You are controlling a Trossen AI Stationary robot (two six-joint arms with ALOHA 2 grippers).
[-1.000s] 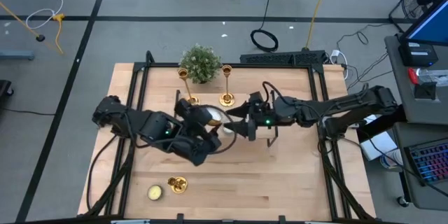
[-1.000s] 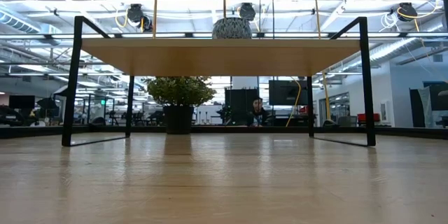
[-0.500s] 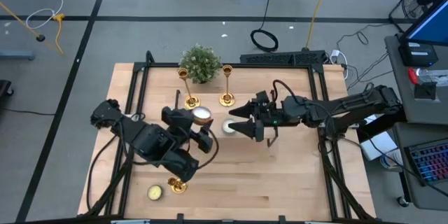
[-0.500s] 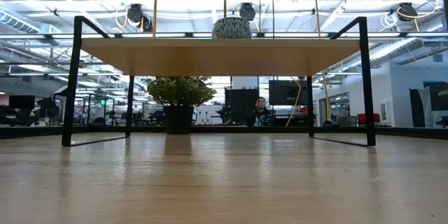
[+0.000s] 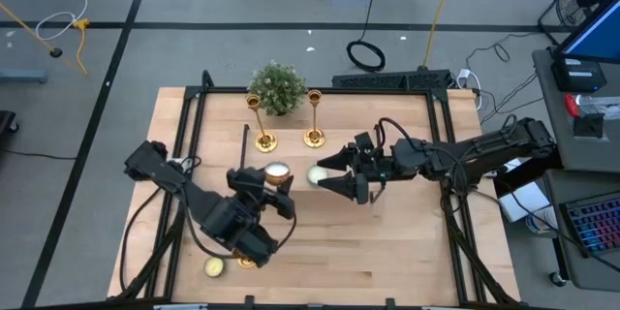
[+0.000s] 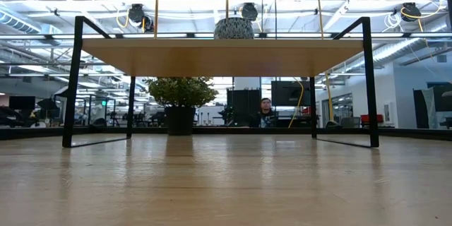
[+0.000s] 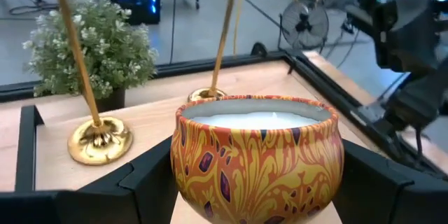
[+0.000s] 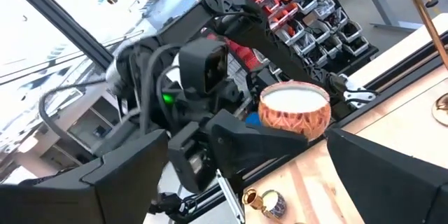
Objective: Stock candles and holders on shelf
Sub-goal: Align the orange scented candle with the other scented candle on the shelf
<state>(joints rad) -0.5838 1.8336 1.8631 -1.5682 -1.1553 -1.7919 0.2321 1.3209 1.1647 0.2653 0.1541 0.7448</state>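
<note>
Centrally, left pincer [image 5: 278, 176] gripping orange candle [image 7: 256, 155], shelf [image 5: 407, 107] edge nearby

No readable text or labels

An orange-patterned candle [image 7: 257, 155] with white wax sits upright, clamped in the left hand [image 5: 275, 176] above the shelf [image 5: 407, 116]. A pale candle [image 5: 316, 175] rests on the shelf beside it. Two gold candlesticks [image 5: 259, 126] stand upright at the shelf's back. A third candlestick [image 5: 246, 257] and a yellowish candle [image 5: 214, 266] lie on the counter's front.
</note>
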